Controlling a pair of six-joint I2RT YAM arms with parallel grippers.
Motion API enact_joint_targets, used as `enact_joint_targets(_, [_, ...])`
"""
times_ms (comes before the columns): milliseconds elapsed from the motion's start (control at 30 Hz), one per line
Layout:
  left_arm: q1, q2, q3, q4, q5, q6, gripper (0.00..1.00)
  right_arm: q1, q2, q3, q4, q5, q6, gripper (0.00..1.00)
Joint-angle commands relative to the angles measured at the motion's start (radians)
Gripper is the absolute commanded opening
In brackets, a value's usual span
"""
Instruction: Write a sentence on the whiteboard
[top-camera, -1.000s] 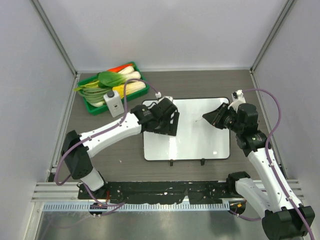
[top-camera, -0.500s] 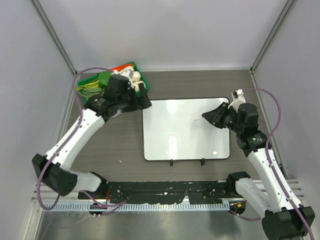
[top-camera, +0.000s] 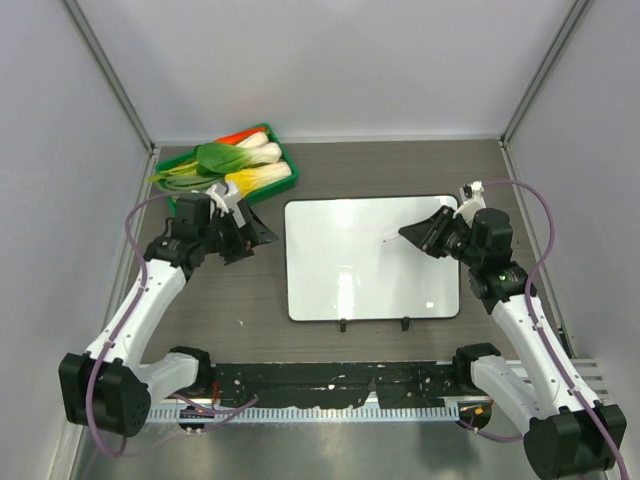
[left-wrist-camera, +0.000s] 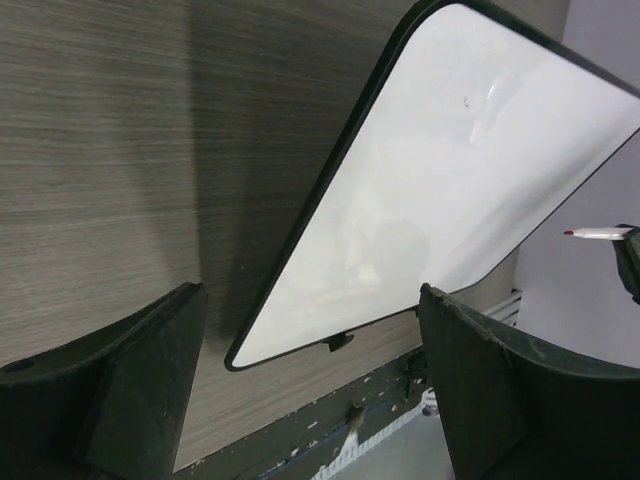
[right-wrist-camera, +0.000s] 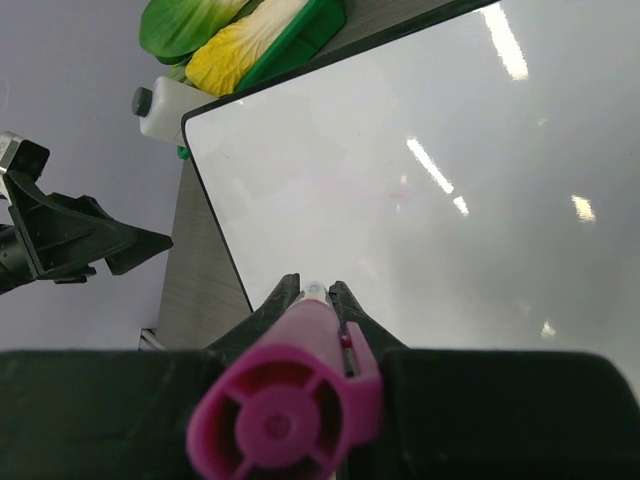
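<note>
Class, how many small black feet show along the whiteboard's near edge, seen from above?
2, both on the near edge of the whiteboard: left foot, right foot; others may hide underneath.

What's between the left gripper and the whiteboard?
Only bare table. The top view shows a strip of dark wood between the open left gripper and the left edge of the whiteboard, and the left wrist view shows the same.

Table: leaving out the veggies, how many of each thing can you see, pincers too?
Pincers: 2
Whiteboard: 1
Marker: 1
Green tray: 1
White bottle: 1
Total: 6
</note>
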Motion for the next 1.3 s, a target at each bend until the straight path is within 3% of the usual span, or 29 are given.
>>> enact_joint_targets(0, [0.024, -0.098, -0.024, 0.159, 0.047, -0.049, 0.89, -0.002, -0.003, 0.002, 0.081, -0.028, 0.028, 0.01])
enact_joint_targets(367, [0.039, -0.191, -0.060, 0.219, 0.001, -0.054, 0.89, -0.004, -0.001, 0.003, 0.098, -0.040, 0.021, 0.01])
enact_joint_targets(500, [0.039, -0.227, -0.073, 0.219, -0.031, -0.052, 0.99, -0.004, 0.000, 0.013, 0.095, -0.040, 0.009, 0.01])
enact_joint_targets(700, [0.042, -0.221, -0.070, 0.185, -0.031, -0.027, 1.00, -0.004, 0.002, 0.014, 0.099, -0.042, 0.000, 0.02])
enact_joint_targets(1267, [0.042, -0.126, -0.090, 0.185, 0.115, 0.032, 1.00, 0.002, 0.008, 0.062, 0.055, -0.019, -0.029, 0.01])
